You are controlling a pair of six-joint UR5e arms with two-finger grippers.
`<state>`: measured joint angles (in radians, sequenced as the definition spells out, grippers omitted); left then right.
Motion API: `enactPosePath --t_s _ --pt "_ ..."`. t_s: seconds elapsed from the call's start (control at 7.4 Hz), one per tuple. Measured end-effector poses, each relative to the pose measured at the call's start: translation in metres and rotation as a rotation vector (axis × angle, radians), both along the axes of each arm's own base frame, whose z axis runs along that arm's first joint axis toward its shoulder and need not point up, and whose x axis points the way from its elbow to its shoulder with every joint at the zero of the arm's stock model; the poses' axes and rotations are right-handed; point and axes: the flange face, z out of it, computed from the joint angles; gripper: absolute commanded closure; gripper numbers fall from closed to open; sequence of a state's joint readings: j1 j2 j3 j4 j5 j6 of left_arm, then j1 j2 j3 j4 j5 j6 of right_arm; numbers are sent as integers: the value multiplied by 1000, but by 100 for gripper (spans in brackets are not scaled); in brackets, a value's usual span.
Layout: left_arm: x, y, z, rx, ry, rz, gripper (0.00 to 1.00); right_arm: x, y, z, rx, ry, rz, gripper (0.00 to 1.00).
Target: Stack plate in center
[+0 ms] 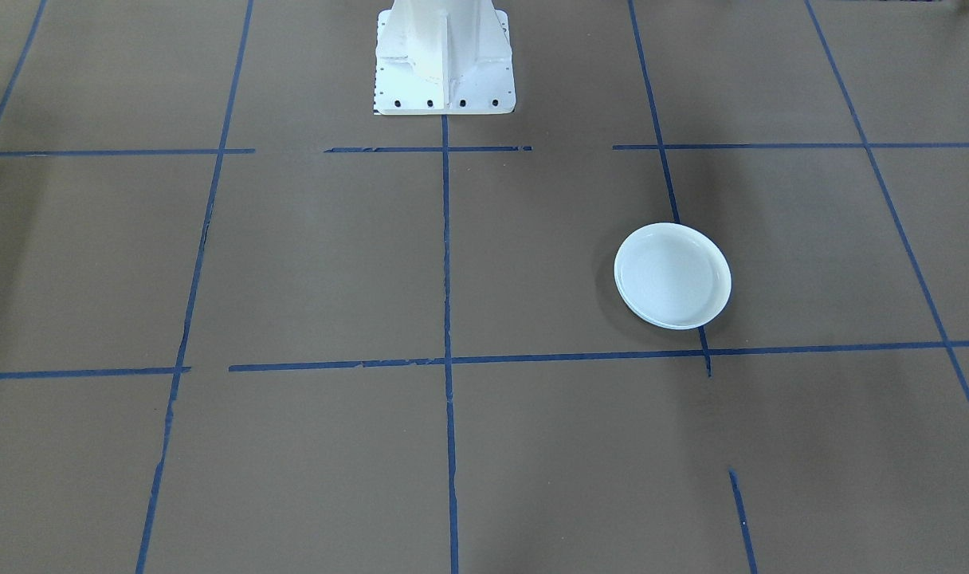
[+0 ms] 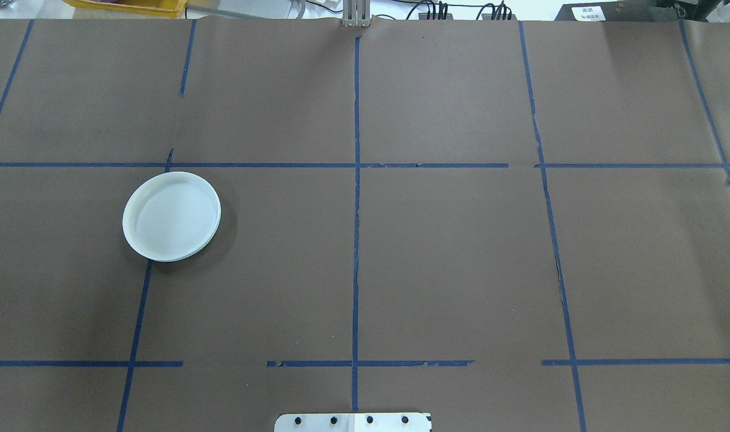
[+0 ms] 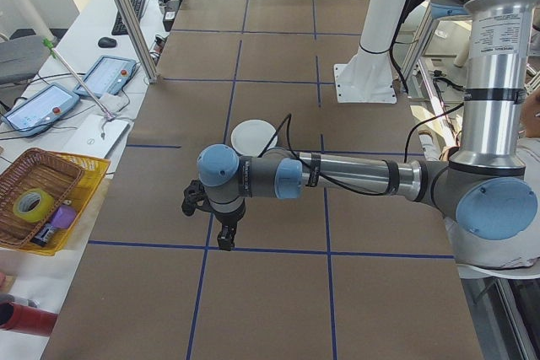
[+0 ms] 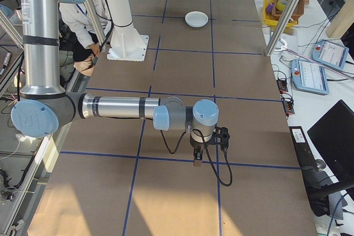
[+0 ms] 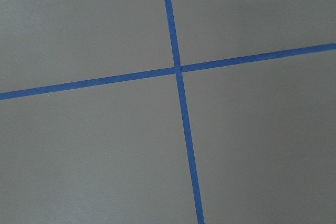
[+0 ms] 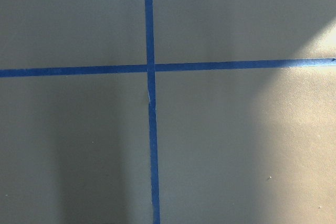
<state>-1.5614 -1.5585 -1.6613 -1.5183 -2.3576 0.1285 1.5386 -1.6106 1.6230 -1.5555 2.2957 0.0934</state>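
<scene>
A round, glossy white plate (image 1: 672, 275) (image 2: 171, 216) lies flat on the brown table on my left side, over a blue tape line. Its near edge looks doubled, and I cannot tell whether another plate lies under it. It shows small in the side views (image 3: 254, 135) (image 4: 197, 19). My left gripper (image 3: 224, 240) hangs over a tape crossing at the table's left end, well short of the plate. My right gripper (image 4: 197, 161) hangs over a crossing at the far right end. Both point down and show only in side views, so I cannot tell their state. The wrist views show only tape lines.
The white robot pedestal (image 1: 443, 56) stands at the table's back middle. A yellow basket (image 3: 42, 200), teach pendants (image 3: 105, 76) and a metal post (image 3: 126, 14) line the operators' side. A person (image 4: 83, 20) sits beside the pedestal.
</scene>
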Motion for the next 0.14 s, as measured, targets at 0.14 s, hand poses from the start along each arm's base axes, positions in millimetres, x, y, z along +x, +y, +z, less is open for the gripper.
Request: enactPosePath --t_s 0.14 --pt "0 0 0 -1 0 0 0 0 0 0 0 0 0 0"
